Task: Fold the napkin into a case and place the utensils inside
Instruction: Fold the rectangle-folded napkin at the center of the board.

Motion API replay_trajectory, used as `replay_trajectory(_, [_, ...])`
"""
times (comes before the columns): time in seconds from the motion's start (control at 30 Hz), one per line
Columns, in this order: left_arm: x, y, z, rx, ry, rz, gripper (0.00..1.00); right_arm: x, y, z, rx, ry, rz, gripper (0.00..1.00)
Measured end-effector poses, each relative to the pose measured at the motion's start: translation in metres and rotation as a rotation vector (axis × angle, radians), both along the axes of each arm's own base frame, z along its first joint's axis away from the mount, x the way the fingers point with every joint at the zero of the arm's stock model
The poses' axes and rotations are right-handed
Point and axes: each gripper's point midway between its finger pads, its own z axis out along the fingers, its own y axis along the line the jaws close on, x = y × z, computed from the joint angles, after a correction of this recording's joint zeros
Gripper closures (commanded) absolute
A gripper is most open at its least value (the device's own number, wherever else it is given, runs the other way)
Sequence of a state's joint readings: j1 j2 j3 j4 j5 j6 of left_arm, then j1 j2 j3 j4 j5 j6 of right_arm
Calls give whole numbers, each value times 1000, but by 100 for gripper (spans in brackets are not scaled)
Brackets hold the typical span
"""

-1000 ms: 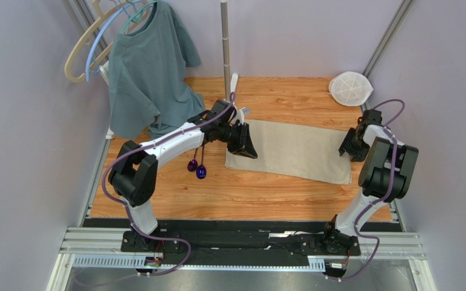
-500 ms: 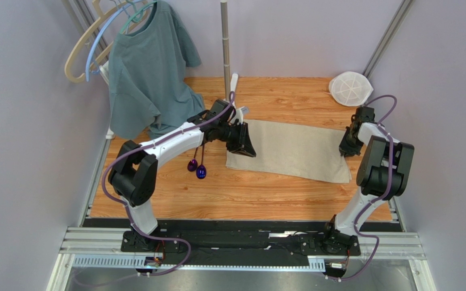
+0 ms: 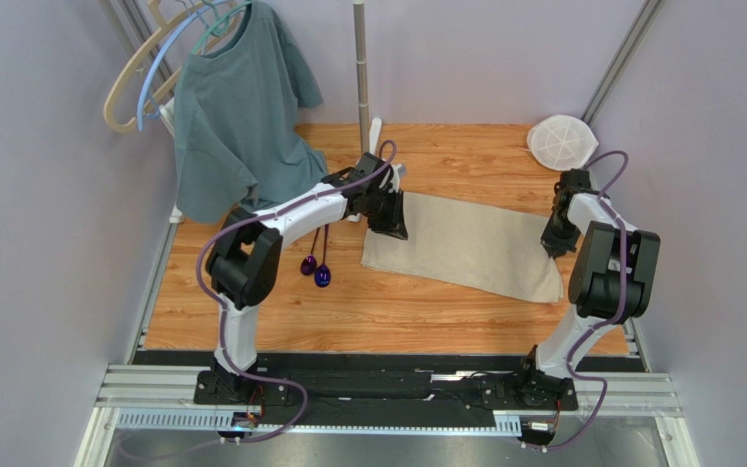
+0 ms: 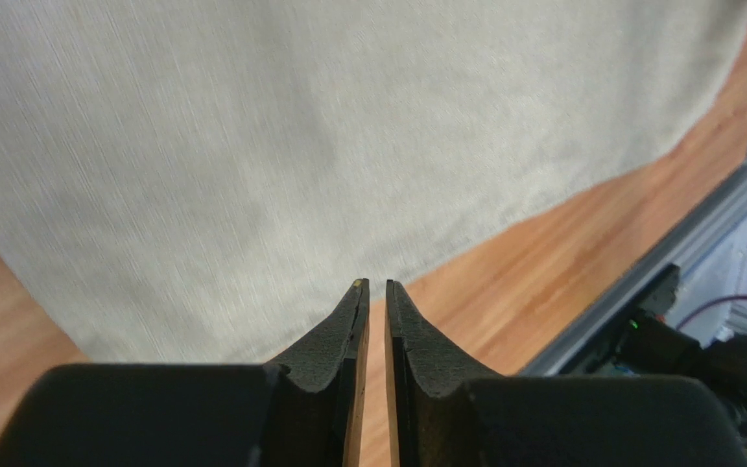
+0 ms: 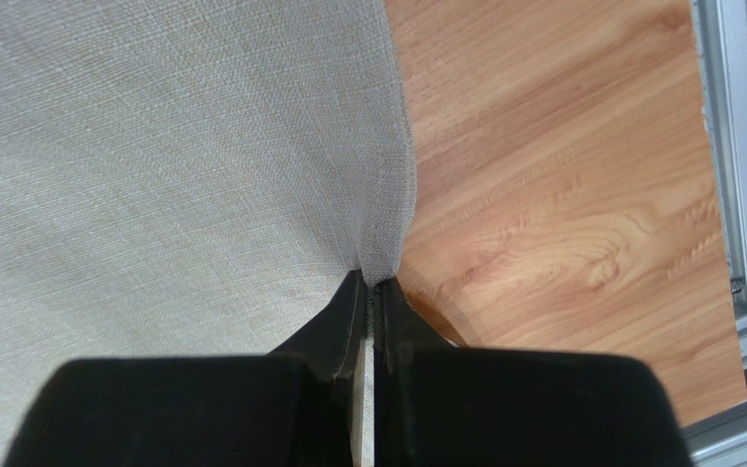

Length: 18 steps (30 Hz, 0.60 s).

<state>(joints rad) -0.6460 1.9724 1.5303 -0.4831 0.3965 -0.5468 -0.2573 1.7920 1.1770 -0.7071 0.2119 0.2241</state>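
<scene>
The beige napkin [image 3: 465, 243] lies as a flat oblong across the middle of the wooden table. No case is in view. My right gripper [image 3: 551, 243] is shut on the hem of the napkin's right edge [image 5: 387, 214], and the cloth puckers up into the fingertips. My left gripper [image 3: 394, 226] hangs over the napkin's left end [image 4: 299, 146]. Its jaws stand a narrow slit apart with only bare wood showing between them. Two utensils, purple-bowled spoons [image 3: 317, 270], lie on the wood left of the napkin, below the left forearm.
A grey-green T-shirt [image 3: 236, 107] hangs on hangers [image 3: 139, 73] at the back left, its hem near the left arm. A metal pole [image 3: 361, 68] stands at the back centre. A white mesh disc [image 3: 562, 141] lies at the back right. A rail [image 5: 738, 195] borders the table's right side.
The right gripper has closed on the napkin's right edge and drawn it slightly inward. The left arm's elbow swung right and its gripper shifted a little toward the back.
</scene>
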Motion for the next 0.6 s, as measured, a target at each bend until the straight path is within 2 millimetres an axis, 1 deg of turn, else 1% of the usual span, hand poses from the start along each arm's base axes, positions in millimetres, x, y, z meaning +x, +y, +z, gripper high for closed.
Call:
replay_trajectory(0.13, [27, -7, -30, 62, -11, 28, 84, 0, 0, 13, -9, -32, -16, 100])
replay_trajectory(0.27, [39, -9, -55, 107, 3, 61, 87, 0, -1, 16, -7, -37, -26, 100])
replay_trajectory(0.33, [40, -10, -66, 123, 28, 77, 87, -2, -2, 16, 4, -39, -37, 100])
replay_trajectory(0.4, [36, -13, -76, 134, 57, 93, 87, -4, -5, 19, 12, -45, -54, 100])
replay_trajectory(0.47, [32, -20, -77, 125, 73, 106, 87, -5, -8, 28, 13, -68, -70, 100])
replay_trajectory(0.53, [24, -31, -77, 111, 78, 106, 87, -5, -10, 40, 4, -102, -79, 100])
replay_trajectory(0.6, [10, -48, -78, 86, 92, 98, 87, -5, -11, 52, -4, -134, -82, 100])
